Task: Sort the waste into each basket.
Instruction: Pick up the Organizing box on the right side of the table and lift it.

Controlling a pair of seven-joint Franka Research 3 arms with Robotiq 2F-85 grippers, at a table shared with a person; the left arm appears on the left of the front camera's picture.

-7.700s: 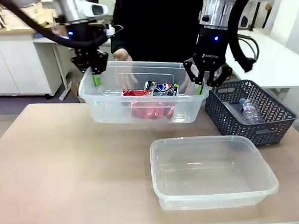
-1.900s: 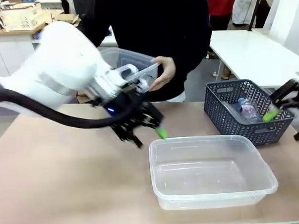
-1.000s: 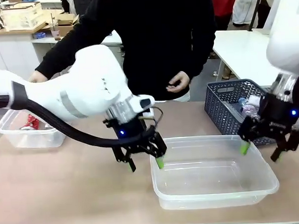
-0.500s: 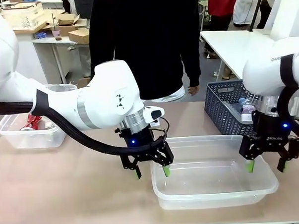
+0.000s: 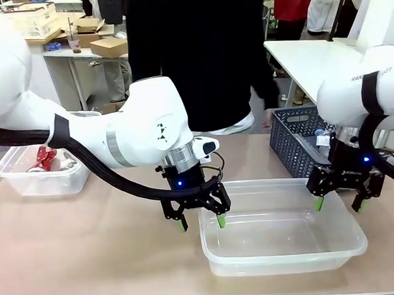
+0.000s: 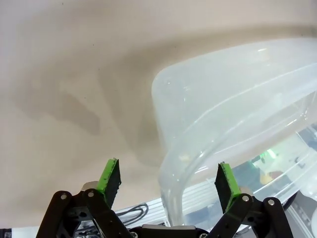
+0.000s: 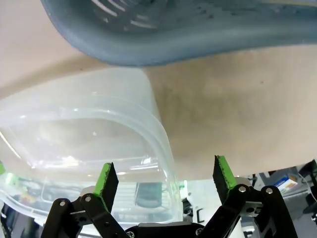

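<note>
On the table [image 5: 90, 256], a shallow clear tub [image 5: 280, 261], rounded corners

Left gripper [image 6: 168, 174] hangs over the tan table [image 6: 69, 64], jaws spread wide. Green pads [image 6: 110, 176] straddle the rounded corner of the clear tub [image 6: 233, 94]: one pad outside over the table, the other over the tub's inside. Contact with the rim: cannot tell.

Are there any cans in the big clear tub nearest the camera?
No, that clear tub is see-through and its bottom lies bare.
</note>
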